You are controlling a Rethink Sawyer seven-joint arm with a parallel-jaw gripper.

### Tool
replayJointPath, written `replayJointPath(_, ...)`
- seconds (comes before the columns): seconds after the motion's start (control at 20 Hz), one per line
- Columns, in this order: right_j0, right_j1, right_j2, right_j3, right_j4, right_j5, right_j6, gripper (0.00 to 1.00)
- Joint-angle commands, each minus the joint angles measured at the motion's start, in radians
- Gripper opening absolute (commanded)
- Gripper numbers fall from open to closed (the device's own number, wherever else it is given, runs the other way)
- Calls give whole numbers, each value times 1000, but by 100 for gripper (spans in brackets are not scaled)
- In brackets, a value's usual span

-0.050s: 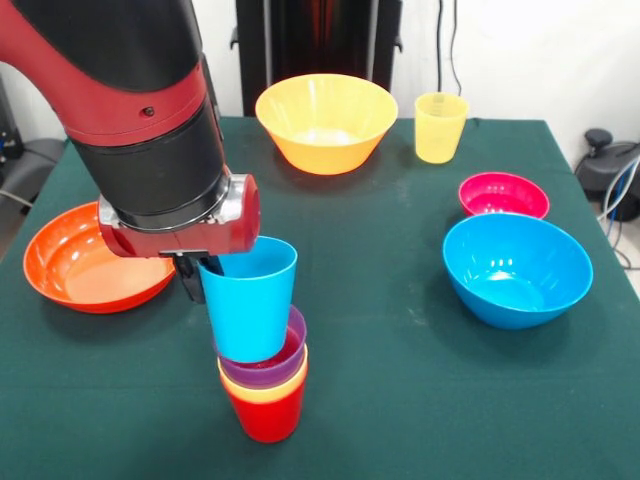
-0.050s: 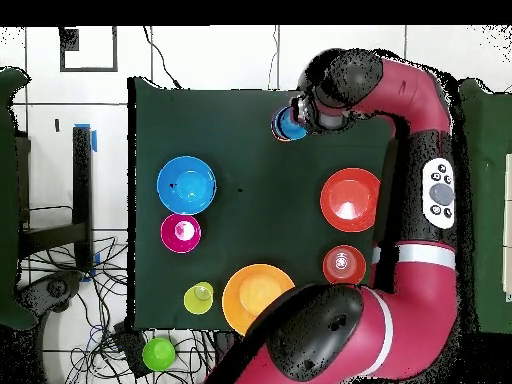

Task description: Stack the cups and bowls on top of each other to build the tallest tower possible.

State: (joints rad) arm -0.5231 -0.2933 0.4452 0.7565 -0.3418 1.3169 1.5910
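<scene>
A tower of nested cups stands near the table's front: a red cup [image 1: 268, 418] at the base, then a yellow-orange cup [image 1: 262, 392] and a purple cup [image 1: 283, 364]. A blue cup [image 1: 250, 305] sits tilted in the purple one. My gripper [image 1: 205, 282] is shut on the blue cup's left rim, with one dark finger [image 1: 189, 280] showing outside it. From above, the blue cup [image 2: 287, 125] shows beside the gripper [image 2: 296, 119]. The bowls lie on the cloth.
A wide orange bowl [image 1: 60, 255] lies left of the tower. The large yellow-orange bowl [image 1: 325, 150] and a pale yellow cup [image 1: 440, 130] stand at the back. The magenta bowl [image 1: 503, 195] and blue bowl [image 1: 515, 290] are right. A small red-orange bowl [image 2: 342, 264] shows from above.
</scene>
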Motion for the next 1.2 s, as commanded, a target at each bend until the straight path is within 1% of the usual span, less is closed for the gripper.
replayJointPath(0.05, 7, 7, 22, 78, -89, -5, -349, 0)
replayJointPath(0.85, 16, 16, 24, 49, -61, 64, -294, 0)
replayJointPath(1.2, 15, 16, 27, 52, -48, 77, -276, 0)
